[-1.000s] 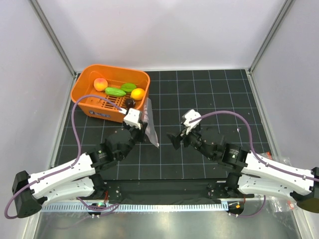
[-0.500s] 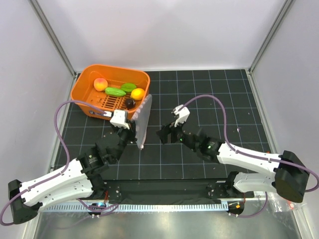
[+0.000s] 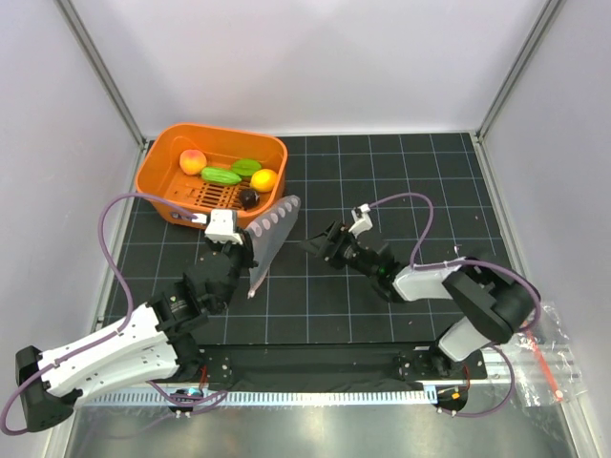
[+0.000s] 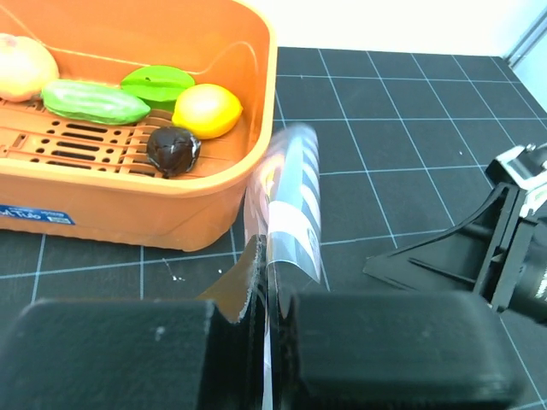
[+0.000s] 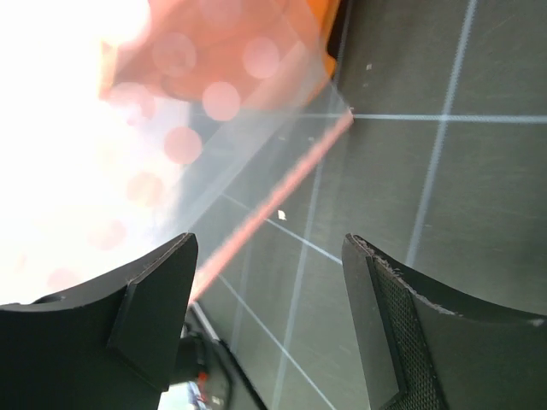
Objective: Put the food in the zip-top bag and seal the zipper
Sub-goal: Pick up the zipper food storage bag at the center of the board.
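I am pinching the bag (image 3: 269, 239) in my clamped left hand (image 4: 272, 299), raised beside the basket (image 3: 177, 212) holding the food (image 3: 221, 176). My right hand (image 3: 320, 246) is hovering wide open and empty near the zipper (image 5: 273, 209). The film is looking limp and slippery, so I am favouring that stiffer strip.

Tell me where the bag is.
Top view, left of centre: the bag is pinched in the left gripper, just right of the basket, with the right gripper facing it.

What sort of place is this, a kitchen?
Probably a robot test booth, not a kitchen: plain white walls close in a black gridded table, two robot arms are bolted at its edge, and the food is plastic toys.
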Controlling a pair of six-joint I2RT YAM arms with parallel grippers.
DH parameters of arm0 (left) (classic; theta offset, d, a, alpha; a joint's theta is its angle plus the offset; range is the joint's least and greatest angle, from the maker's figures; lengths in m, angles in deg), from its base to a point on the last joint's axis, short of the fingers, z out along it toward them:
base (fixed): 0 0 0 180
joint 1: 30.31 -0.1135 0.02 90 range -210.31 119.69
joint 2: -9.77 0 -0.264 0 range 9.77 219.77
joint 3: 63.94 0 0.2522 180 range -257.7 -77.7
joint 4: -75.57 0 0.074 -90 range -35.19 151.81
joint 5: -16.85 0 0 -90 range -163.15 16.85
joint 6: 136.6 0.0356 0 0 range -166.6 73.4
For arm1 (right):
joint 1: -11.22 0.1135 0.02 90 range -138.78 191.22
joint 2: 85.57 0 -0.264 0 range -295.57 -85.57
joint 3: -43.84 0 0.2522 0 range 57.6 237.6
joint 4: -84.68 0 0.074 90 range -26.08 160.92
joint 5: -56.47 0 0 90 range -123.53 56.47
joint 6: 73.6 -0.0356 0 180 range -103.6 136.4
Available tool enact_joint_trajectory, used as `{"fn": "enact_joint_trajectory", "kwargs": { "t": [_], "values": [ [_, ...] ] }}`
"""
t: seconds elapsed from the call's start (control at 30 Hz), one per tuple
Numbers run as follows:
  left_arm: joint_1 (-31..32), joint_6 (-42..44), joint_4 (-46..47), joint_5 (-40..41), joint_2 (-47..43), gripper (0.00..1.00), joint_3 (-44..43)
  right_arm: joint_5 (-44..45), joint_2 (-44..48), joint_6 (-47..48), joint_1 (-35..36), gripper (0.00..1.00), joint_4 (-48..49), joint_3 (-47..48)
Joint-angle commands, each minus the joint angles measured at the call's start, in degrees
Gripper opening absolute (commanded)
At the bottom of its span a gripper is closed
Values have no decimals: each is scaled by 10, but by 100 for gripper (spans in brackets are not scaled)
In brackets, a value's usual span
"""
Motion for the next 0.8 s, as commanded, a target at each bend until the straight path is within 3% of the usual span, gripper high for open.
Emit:
{"fn": "enact_joint_trajectory", "kwargs": {
  "t": [0.0, 0.17, 0.27, 0.3, 0.43, 0.6, 0.77],
  "values": [
    [-3, -18, 2, 27, -5, 2, -4, 23, -35, -77, 30, 75, 173, -7],
    [-3, -20, 0, 27, -6, 2, -4, 81, -117, -87, 67, 75, 255, 21],
    [-3, -20, -4, 26, -8, 2, -5, 93, -106, -40, 75, 78, 243, 31],
    [-4, -20, -7, 27, -9, 2, -6, 101, -94, 17, 75, 79, 232, 29],
    [-4, -22, -8, 25, -18, 2, -5, 125, -51, 128, 75, 87, 173, 24],
    [-4, -21, -13, 26, -24, 2, -6, 133, 17, 205, 96, 86, 90, 45],
    [-3, -19, -14, 19, -13, 1, -13, 281, 84, 387, 228, 85, -88, 106]
  ]
}}
